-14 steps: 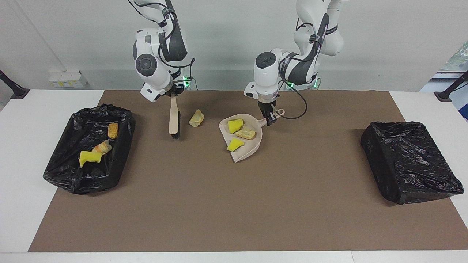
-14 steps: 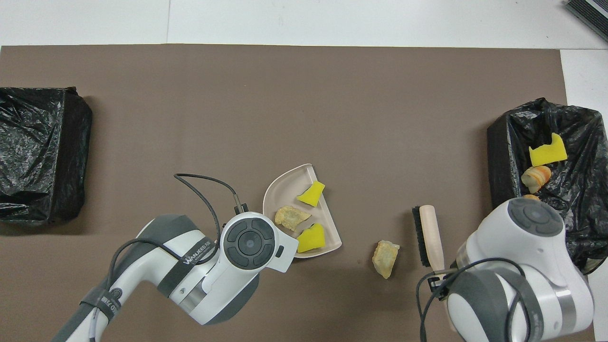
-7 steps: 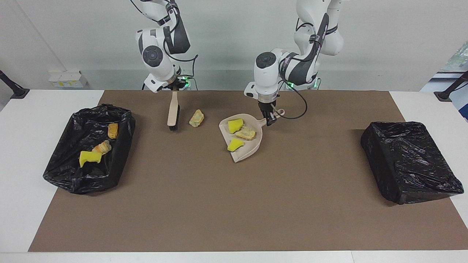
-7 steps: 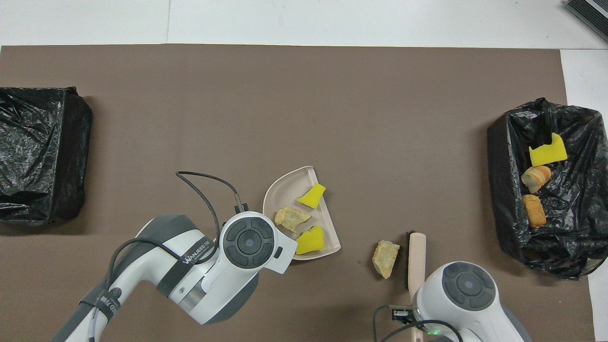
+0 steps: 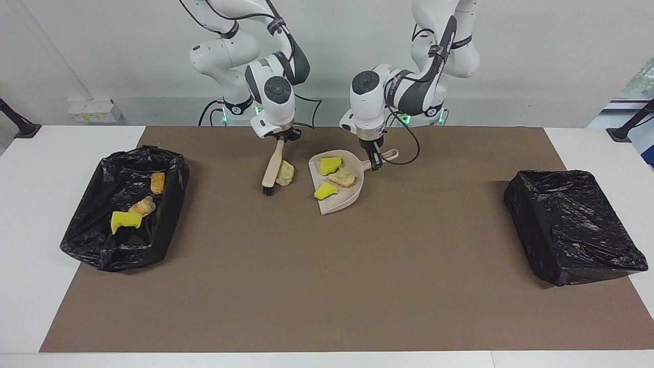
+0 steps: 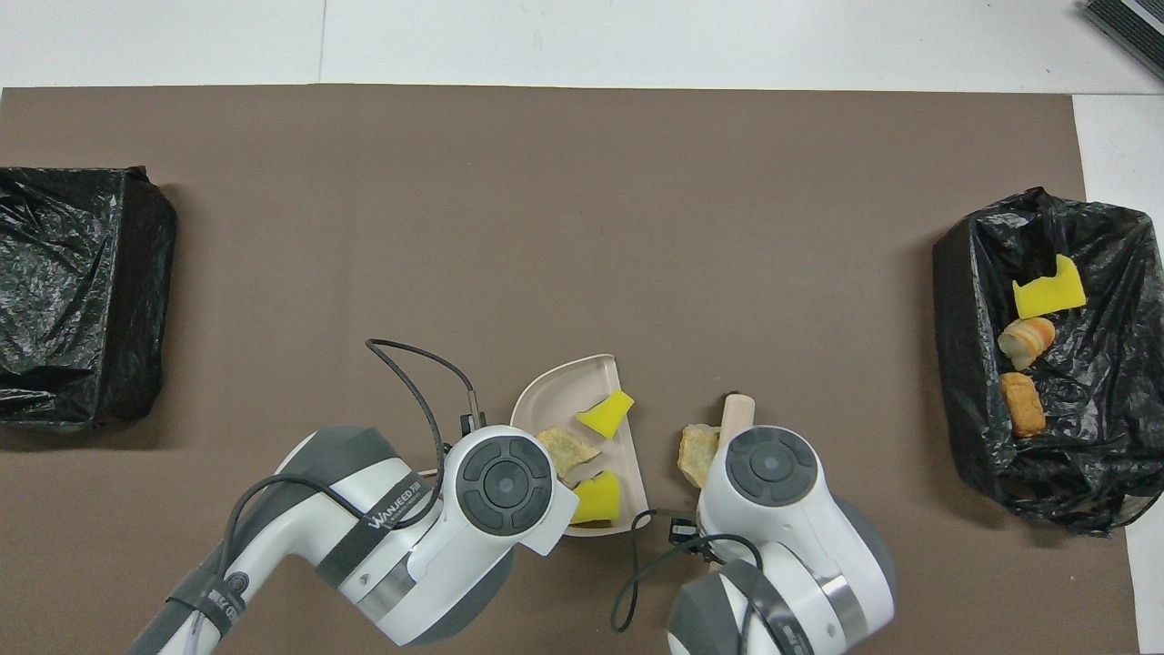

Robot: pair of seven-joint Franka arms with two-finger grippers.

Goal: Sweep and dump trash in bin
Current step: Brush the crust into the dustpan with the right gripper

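My right gripper (image 5: 279,138) is shut on the handle of the beige brush (image 5: 270,173), whose bristles rest on the mat against a loose pale lump of trash (image 5: 285,173). My left gripper (image 5: 376,159) is shut on the handle of the beige dustpan (image 5: 347,200). The pan lies on the mat beside the lump and holds two yellow wedges (image 5: 330,164) (image 5: 325,190) and a bread-like piece (image 5: 341,177). In the overhead view the wrists hide both grippers. The brush tip (image 6: 737,408), the lump (image 6: 696,452) and the dustpan (image 6: 556,393) show there.
A black-lined bin (image 5: 174,176) at the right arm's end of the table holds three trash pieces: a yellow wedge (image 5: 125,221) and two brown pieces (image 5: 143,206) (image 5: 158,182). A second black-lined bin (image 5: 572,225) stands at the left arm's end. A brown mat (image 5: 327,286) covers the table.
My right arm has swung the brush toward the dustpan, pushing the loose lump closer to it. The left arm has drawn the dustpan slightly nearer to the robots.
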